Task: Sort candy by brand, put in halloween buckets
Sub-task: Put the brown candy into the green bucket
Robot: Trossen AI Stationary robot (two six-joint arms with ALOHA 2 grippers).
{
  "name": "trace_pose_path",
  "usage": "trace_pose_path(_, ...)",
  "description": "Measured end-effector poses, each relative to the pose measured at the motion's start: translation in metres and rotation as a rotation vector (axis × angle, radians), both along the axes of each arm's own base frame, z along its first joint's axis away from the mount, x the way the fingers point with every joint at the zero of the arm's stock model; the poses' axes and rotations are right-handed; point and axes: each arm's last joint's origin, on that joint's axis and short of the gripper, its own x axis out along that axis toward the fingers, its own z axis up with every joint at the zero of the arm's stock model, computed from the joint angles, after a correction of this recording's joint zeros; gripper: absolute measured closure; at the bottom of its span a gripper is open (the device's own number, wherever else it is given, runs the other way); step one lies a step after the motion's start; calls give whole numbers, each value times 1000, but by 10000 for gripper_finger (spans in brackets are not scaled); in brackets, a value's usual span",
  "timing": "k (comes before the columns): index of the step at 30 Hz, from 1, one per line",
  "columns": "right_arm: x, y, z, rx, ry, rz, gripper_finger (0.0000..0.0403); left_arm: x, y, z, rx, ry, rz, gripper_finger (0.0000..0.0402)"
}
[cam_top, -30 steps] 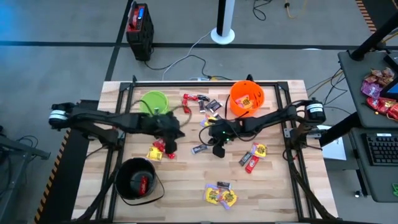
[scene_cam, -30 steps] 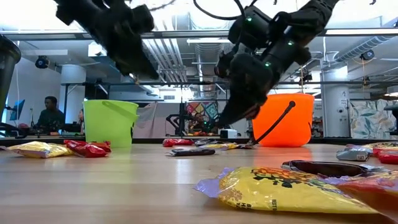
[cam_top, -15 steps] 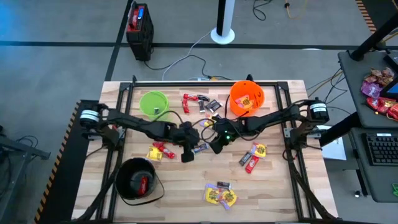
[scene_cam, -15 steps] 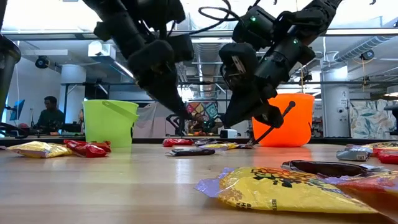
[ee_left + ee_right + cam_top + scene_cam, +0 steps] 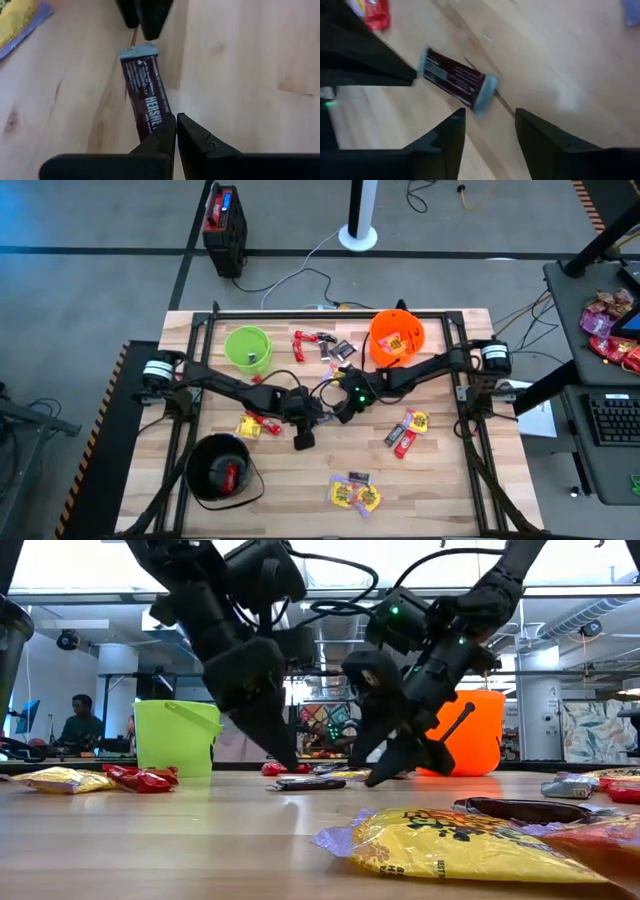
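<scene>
Mid-bench: dark Hershey's bar (image 5: 145,95) lies flat on bench (image 5: 440,480) w/ both arms converging. Left gripper (image 5: 175,131), fingers pressed together, tips at one end of bar, holding nothing. Right gripper (image 5: 489,125), fingers apart, just beside the other end. Orange bucket (image 5: 397,337) behind.

The surface (image 5: 440,480) is pale wood planks. Buckets: one lime green (image 5: 247,347), one orange (image 5: 396,337), one black (image 5: 218,468). The central candy bar (image 5: 144,92) is dark brown with silver ends; other candies are yellow (image 5: 356,495) and red (image 5: 404,442).
</scene>
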Motion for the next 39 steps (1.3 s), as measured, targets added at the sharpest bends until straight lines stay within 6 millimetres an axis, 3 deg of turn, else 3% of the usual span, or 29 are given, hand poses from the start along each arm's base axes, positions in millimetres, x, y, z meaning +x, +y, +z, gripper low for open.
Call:
trace_pose_path(5, 8, -1, -10, 41, -51, -23, 216, 1, 0, -7, -14, 16, 21, 402)
trace_pose_path(21, 12, -1, -16, 78, -67, -22, 225, -11, 1, -28, -81, -42, 95, 402)
trace_pose_path(34, 13, -1, -15, 91, -100, 1, 287, -11, 2, -32, -64, -91, 108, 402)
trace_pose_path(39, 13, -1, -19, 45, -82, -2, 342, -11, 2, -32, -63, -93, 105, 402)
